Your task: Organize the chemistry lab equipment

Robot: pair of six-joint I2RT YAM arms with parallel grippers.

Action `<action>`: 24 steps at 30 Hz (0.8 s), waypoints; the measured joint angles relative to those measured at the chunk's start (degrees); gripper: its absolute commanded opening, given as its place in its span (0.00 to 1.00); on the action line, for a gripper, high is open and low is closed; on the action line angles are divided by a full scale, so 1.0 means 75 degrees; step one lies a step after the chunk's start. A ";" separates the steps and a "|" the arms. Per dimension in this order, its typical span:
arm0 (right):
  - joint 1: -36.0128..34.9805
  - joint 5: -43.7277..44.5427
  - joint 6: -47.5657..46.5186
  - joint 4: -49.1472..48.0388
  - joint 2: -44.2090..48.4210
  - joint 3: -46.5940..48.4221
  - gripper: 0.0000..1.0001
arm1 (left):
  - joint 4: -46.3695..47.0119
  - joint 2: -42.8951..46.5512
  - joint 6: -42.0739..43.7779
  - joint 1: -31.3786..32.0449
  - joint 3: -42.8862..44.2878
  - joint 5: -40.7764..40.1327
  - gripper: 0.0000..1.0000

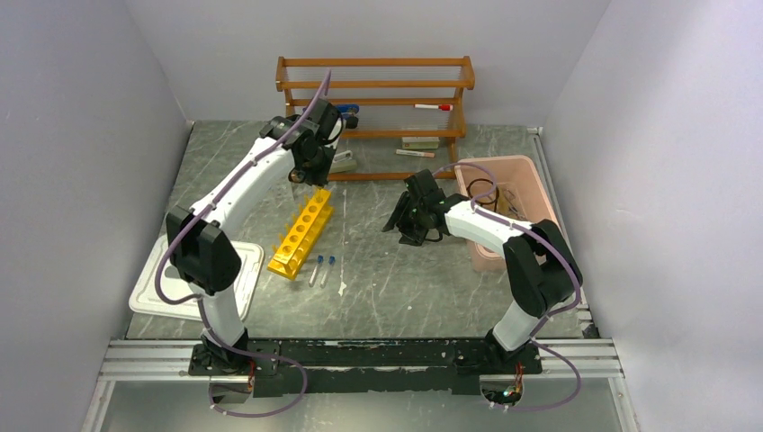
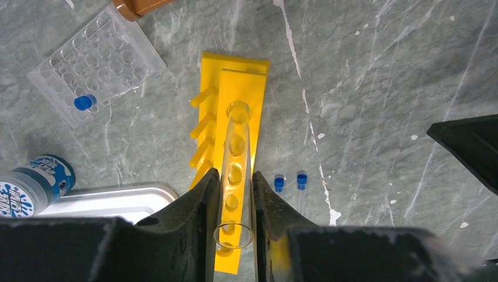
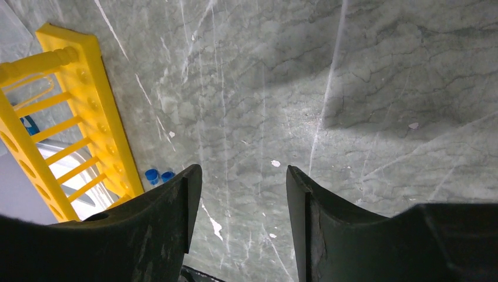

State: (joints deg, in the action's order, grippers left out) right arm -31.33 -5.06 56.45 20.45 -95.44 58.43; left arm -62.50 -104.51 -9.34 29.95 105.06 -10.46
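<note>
The grey marbled table (image 1: pixel 405 297) carries a wooden shelf rack (image 1: pixel 373 85) along its far edge, a pink bin (image 1: pixel 522 164) at its right edge and a white tray (image 1: pixel 153 292) at its near left corner. The yellow holed test-tube rack (image 1: pixel 303 232) stands left of the middle. Above its row of holes, the left gripper (image 2: pixel 236 179) is clamped on a clear test tube (image 2: pixel 237 135). The right gripper (image 3: pixel 244 176) hangs spread and empty over bare table right of the rack. Two blue-capped tubes (image 1: pixel 318 267) lie just beside the rack's near end.
</note>
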 measured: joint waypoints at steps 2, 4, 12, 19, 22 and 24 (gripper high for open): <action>0.0000 0.0006 0.0006 -0.0003 0.0012 0.0000 0.58 | 0.0003 -0.0178 0.0003 -0.0023 0.0052 0.0003 0.05; -0.0003 0.0026 0.0006 -0.0006 0.0020 0.0000 0.58 | 0.0012 -0.0283 0.0000 -0.0050 0.0055 0.0006 0.05; -0.0003 0.0076 0.0006 -0.0003 0.0020 0.0000 0.57 | 0.0143 -0.0318 -0.0009 -0.0221 -0.0044 0.0245 0.05; 0.0000 0.0111 0.0006 0.0000 0.0023 0.0000 0.57 | 0.0306 -0.0318 -0.0003 -0.0318 -0.0189 0.0667 0.05; -0.0003 0.0134 0.0006 0.0003 0.0026 -0.0003 0.57 | 0.0312 -0.0323 0.0009 -0.0318 -0.0189 0.0822 0.05; -0.0003 0.0146 0.0006 0.0003 0.0035 0.0000 0.57 | 0.0332 -0.0341 0.0052 -0.0318 -0.0189 0.0924 0.05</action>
State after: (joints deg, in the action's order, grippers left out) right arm -31.35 -3.97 56.49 20.47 -95.18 58.43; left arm -60.01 -107.07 -8.95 27.57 103.63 -3.53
